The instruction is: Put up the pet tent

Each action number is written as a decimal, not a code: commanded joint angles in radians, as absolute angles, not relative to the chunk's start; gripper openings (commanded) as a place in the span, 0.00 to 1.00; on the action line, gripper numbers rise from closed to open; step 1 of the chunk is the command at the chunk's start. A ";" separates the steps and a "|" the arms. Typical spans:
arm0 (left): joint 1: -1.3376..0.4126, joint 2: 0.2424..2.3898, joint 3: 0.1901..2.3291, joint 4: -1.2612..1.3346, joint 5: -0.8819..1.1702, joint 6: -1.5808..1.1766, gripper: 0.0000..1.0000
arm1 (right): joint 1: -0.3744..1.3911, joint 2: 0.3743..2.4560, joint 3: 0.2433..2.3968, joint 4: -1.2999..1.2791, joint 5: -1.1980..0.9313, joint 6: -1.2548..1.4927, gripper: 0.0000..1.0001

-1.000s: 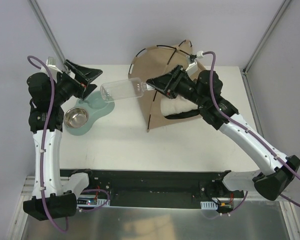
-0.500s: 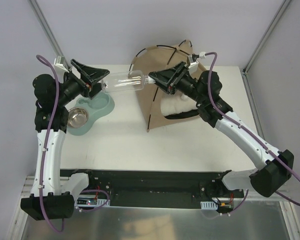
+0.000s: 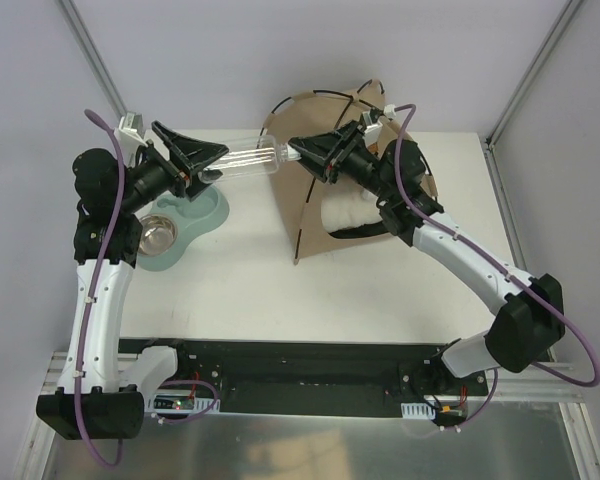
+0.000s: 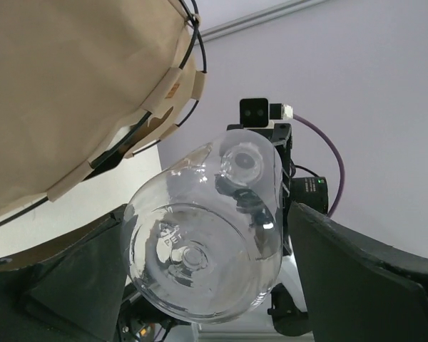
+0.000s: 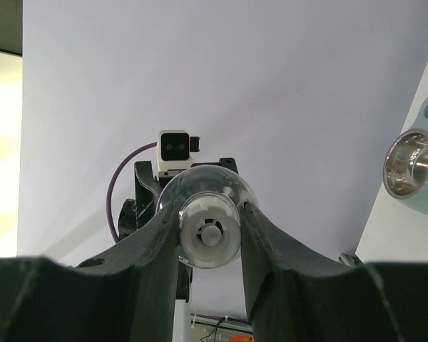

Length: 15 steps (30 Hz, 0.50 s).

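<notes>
The pet tent [image 3: 315,110] stands at the back of the table, its tan fabric with black poles also filling the upper left of the left wrist view [image 4: 71,85]. In front of it a clear plastic bottle [image 3: 245,160] hangs level in the air. My right gripper [image 3: 298,156] is shut on the bottle's white cap [image 5: 210,235]. My left gripper [image 3: 217,163] is open, one finger on each side of the bottle's base [image 4: 200,256], with a thin gap still showing on one side.
A pale green feeder base with a steel bowl [image 3: 155,235] sits under the left arm, and the bowl also shows in the right wrist view [image 5: 408,162]. A fluffy white cushion [image 3: 345,212] lies inside the tent's opening.
The right gripper carried the bottle toward the back and slightly to the left. The left gripper swung right, so the bottle's base now lies between its fingers, which have narrowed slightly.
</notes>
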State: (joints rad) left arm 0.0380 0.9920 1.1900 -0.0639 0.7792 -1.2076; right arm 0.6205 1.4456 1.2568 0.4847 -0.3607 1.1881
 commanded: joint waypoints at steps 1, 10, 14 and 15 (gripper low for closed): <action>0.031 0.971 1.180 -0.023 0.775 -1.227 0.85 | 0.623 1.451 1.255 0.623 -0.380 1.241 0.00; 0.031 0.992 1.186 -0.055 0.733 -1.195 0.67 | 0.624 1.471 1.232 0.621 -0.422 1.246 0.00; 0.031 0.999 1.213 -0.115 0.704 -1.126 0.56 | 0.623 1.480 1.227 0.589 -0.431 1.233 0.23; 0.034 1.000 1.232 -0.142 0.689 -1.094 0.53 | 0.623 1.479 1.233 0.559 -0.431 1.218 0.34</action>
